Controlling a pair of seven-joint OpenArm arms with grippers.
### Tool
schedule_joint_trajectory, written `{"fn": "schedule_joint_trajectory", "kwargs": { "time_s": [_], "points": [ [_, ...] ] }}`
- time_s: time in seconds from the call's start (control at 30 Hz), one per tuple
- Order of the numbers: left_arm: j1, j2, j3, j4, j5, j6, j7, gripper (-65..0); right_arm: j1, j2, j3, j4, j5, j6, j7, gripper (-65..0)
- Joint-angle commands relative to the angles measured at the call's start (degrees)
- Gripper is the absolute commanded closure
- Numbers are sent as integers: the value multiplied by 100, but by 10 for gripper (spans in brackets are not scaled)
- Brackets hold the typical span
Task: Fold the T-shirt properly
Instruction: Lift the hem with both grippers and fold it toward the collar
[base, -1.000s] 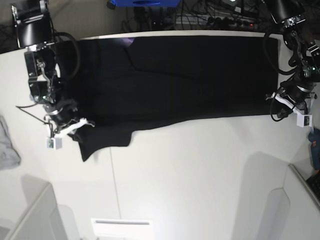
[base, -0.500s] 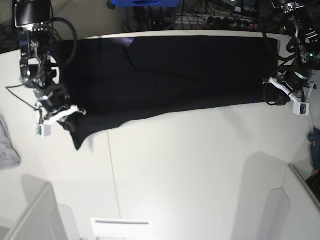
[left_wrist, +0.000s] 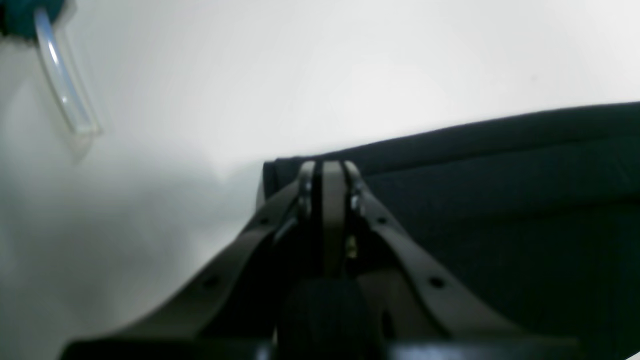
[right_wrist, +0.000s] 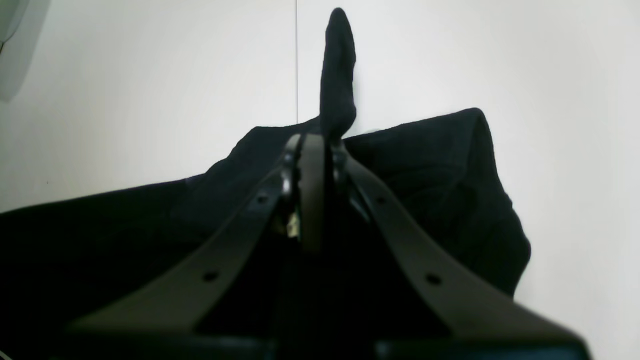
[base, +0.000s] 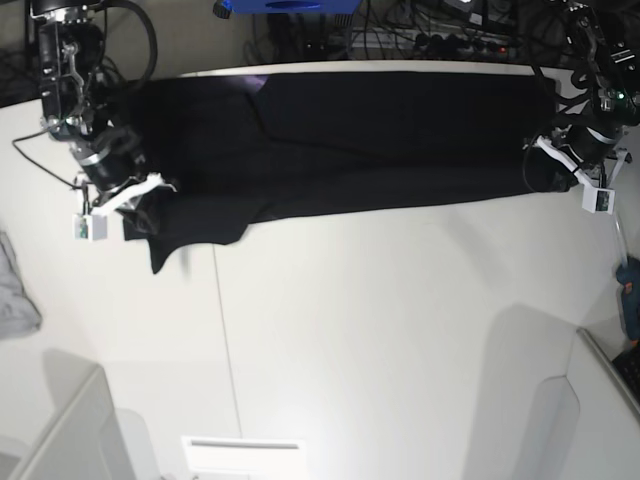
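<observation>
T-shirt (base: 380, 140) lies stretched as a long, plain black band across the table (base: 400, 330).

Bare table (base: 380, 330) before T-shirt (base: 380, 140)

white table (base: 380, 330) | small grey cloth (base: 15, 290) at its left edge | cables (base: 400, 35) behind

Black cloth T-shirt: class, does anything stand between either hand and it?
Nothing visible does. The left hand and right hand are both shut on the black cloth T-shirt at its opposite ends.
</observation>
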Motion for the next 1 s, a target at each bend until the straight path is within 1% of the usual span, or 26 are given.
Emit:
{"fn": "schedule_joint_trajectory", "kwargs": {
  "time_s": [0.0, 0.07, 0.2, 0.27, 0.37, 0.53, 0.8, 0.97],
  "points": [
    [42, -102, -58, 168, -45, -31, -121, 0, -31, 82, 91, 180, 24, 14, 143, 0],
    [112, -102, -58, 265, -45, -31, -121, 0, -180, 73, 267, 268, 24, 14, 143, 0],
    [235, -75, -321, 335, -45, -31, -121, 0, -462, -76, 583, 514, 32, 14, 126, 0],
    [262, -84, -348, 335, -45, -31, -121, 0, -558, -85, 689, 611, 32, 14, -33, 0],
    [279, -93, -339, 335, -45, -31, -104, 0, -673, -225, 715, 778, 32, 14, -226, 0],
    [393, -84, -330, 335, -45, -31, -121, 0, -928, -410, 715, 884, 32, 14, -367, 0],
    [490, -111, -339, 370, -45, -31, -121, 0, -1279, -436, 715, 980, 24, 14, -358, 0],
    [604, -111, -339, 379, -45, -31, -121, 0, -1578, -445, 1076, 980, 24, 14, -367, 0]
  ]
}}
